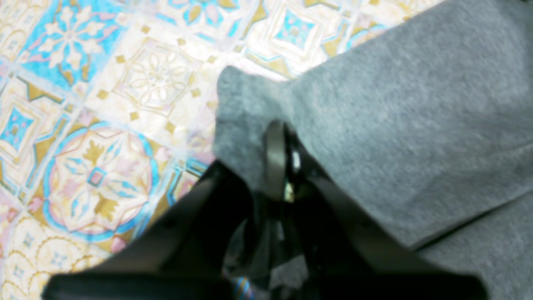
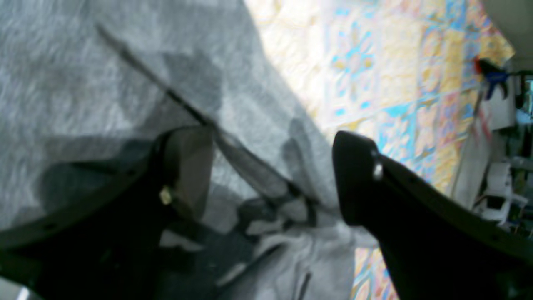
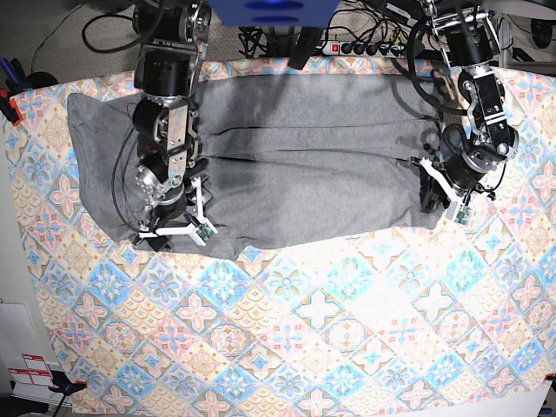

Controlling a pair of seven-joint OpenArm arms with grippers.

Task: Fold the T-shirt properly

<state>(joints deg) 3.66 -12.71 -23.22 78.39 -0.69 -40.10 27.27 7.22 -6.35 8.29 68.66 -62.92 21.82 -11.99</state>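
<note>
A grey T-shirt (image 3: 295, 165) lies spread across the far half of a patterned worktop (image 3: 347, 330). The left end effector (image 1: 280, 160) is clenched, pinching a corner of the shirt's edge. The right end effector (image 2: 272, 175) gapes wide, its fingers (image 2: 187, 166) straddling a fabric fold without gripping it.

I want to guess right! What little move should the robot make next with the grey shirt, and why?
Probably close the right pincer on the T-shirt. Its jaws stand open with a fold of grey cloth between them, while the left pincer is already shut on the shirt's other edge. Both ends likely need holding before lifting a fold over the tablecloth.
</note>
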